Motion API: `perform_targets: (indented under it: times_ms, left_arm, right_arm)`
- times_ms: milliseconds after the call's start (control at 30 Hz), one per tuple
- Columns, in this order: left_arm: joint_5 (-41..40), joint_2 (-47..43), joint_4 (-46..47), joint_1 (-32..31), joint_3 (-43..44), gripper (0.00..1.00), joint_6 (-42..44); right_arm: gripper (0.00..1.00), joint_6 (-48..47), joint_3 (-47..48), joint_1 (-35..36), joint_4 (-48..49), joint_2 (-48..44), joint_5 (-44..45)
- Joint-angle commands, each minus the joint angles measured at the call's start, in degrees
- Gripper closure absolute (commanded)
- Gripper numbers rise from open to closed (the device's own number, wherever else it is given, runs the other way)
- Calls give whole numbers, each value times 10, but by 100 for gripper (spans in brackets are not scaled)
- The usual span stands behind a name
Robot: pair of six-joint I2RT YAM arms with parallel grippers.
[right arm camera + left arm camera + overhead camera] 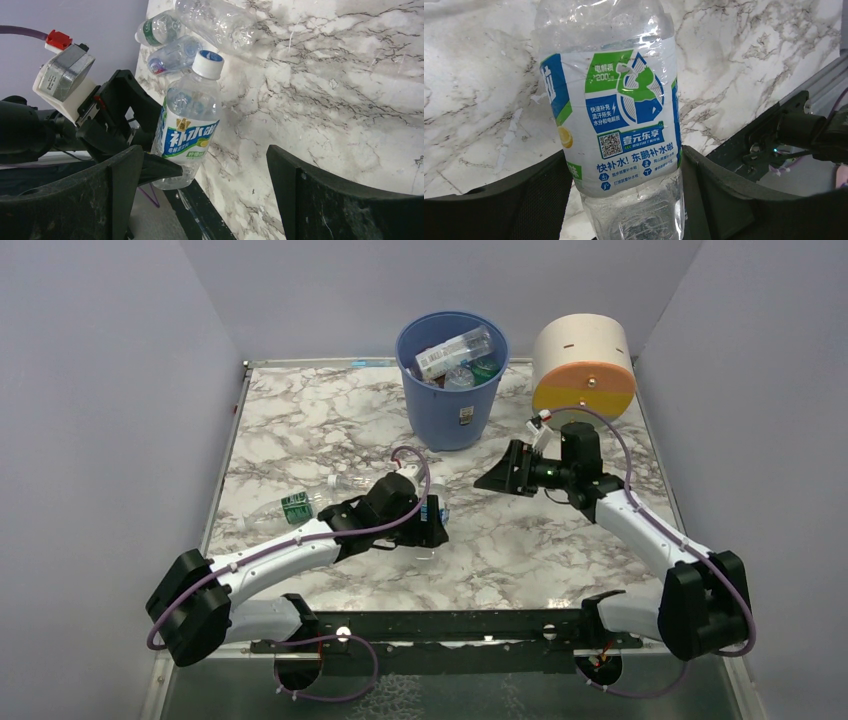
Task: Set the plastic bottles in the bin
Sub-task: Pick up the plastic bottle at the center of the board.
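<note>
A clear plastic drink bottle (624, 120) is grasped by the left claw (623, 165). The claw's black fingers (531, 200) are clenched against both sides of the bottle's lower body, just under the label. The bottle is thin-walled and ribbed, with dents around its shoulder. It is wrapped in a glossy white, blue and green label printed with Chinese lettering, a QR code and a lemon slice. A white cap with a blue top is seen on it from the right wrist. Whether its base touches the counter (300, 420) cannot be told.

From above, this claw is found near the middle front of the counter, well apart from the bin (452, 405). The right claw (500, 470) is spread wide with nothing between its fingers. It is held between the left claw and the bin, and the grasped bottle is faced by its camera.

The bin is a tall, round, smooth blue plastic bucket that tapers downward and has a small sticker (466, 415) on its side. It is set at the far edge of the white, grey-veined marble-patterned counter. Several binned bottles (455, 352) are piled inside it. A cream drum (583, 365) with orange and yellow bands is placed just beside it on the right.

Three loose bottles (215, 20) are left lying on their sides near the counter's left edge, behind the left arm.
</note>
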Motion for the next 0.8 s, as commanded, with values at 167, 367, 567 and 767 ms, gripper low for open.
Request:
perform_targets:
  times_ms: [167,367,567,767]
  left_arm:
    - [90,-16,81,-3,14,29,4]
    - [125,-11,114,-3,17,29,6]
    - [140,-8,129,-3,17,29,5]
    - [148,-8,145,-4,14,29,2]
  right_arm:
    - [4,24,4,23,49,39,-32]
    - [4,35,15,50,64,60,-25]
    - [4,52,16,70,87,71,-25]
    - [4,63,15,91,102,83,-26]
